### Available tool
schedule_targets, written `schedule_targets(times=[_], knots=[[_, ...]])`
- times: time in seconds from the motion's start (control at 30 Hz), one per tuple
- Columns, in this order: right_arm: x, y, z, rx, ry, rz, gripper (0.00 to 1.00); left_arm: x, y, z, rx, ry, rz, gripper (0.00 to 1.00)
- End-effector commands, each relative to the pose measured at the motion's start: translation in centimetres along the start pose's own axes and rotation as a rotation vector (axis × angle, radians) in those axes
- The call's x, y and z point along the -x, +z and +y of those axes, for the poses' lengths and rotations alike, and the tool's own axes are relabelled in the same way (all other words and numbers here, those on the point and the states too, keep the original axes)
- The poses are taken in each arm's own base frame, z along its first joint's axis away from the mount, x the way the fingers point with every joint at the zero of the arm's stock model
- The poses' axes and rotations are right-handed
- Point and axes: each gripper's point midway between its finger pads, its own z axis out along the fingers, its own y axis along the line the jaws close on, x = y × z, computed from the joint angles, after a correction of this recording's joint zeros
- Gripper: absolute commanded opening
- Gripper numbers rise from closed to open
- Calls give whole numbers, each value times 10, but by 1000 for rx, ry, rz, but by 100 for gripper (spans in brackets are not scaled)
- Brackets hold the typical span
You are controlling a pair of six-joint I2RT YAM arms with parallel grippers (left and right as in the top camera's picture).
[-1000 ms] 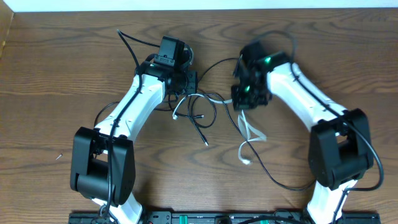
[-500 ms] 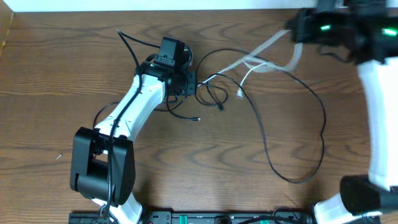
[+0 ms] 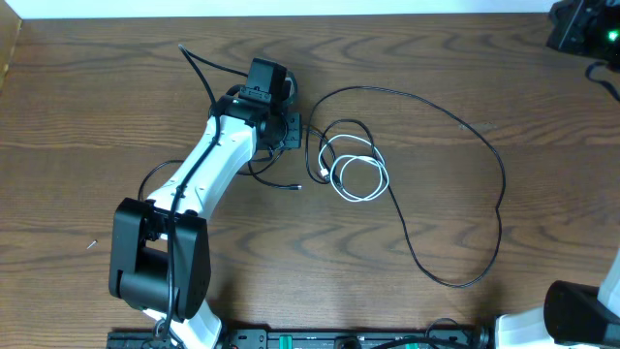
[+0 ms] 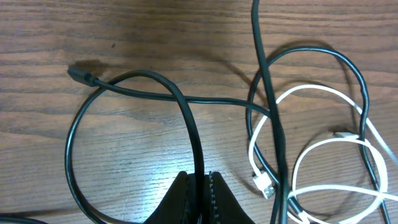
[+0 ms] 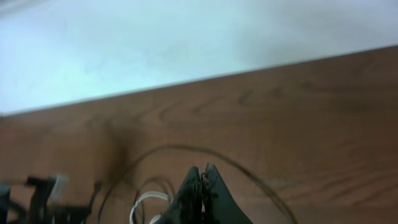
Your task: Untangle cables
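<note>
On the wooden counter [image 3: 97, 87], just right of the left tool [image 4: 199, 182], the white cable [image 3: 360, 178] lies in a small coil. The black cable [image 4: 198, 157] crosses it and sweeps wide to the right. The left tool is clenched on the black cable. The right tool [image 5: 202, 173], at the far corner, is clenched on nothing.

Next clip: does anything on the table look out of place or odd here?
Nothing damaged. The white cable lies loosely coiled, crossing the black cable loops near the left pincer, which is shut on the black cable. The right pincer is shut, apparently empty, off by the far corner of the table.
</note>
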Motion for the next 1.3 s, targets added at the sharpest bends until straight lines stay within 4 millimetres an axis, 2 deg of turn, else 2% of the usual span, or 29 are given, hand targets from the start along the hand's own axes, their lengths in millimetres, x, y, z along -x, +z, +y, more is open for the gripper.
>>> schedule_targets(times=[0.0, 0.13, 0.17, 0.2, 0.27, 0.3, 0.4, 0.67, 0.73, 0.83, 0.97, 1.17, 1.27], knots=[[-21, 22, 11, 57, -64, 101, 4, 12, -12, 2, 17, 4, -43, 8], [-58, 52, 19, 77, -71, 263, 44, 12, -12, 2, 17, 5, -42, 8], [-69, 60, 22, 83, -68, 312, 53, 12, -12, 2, 17, 5, -42, 13], [-79, 68, 24, 87, -65, 355, 59, 12, -12, 2, 17, 5, -42, 17], [-98, 81, 29, 94, -63, 434, 64, 12, -12, 2, 17, 5, -42, 27], [-109, 88, 31, 100, -76, 479, 64, 12, -12, 2, 17, 5, -42, 32], [-136, 106, 38, 124, -133, 586, 65, 12, -12, 2, 17, 5, -42, 38], [-205, 151, 51, 253, -397, 820, 75, 12, -12, 2, 17, 5, -42, 39], [-226, 161, 60, 349, -482, 875, 75, 12, -12, 2, 17, 5, -42, 39], [-256, 167, 76, 527, -579, 938, 75, 12, -12, 2, 17, 5, -42, 39], [-289, 173, 87, 691, -647, 1009, 76, 12, -12, 2, 17, 5, -42, 39], [-324, 171, 101, 910, -680, 1069, 79, 12, -12, 2, 17, 5, -42, 39], [-334, 169, 107, 970, -671, 1087, 79, 12, -12, 2, 17, 5, -42, 39]])
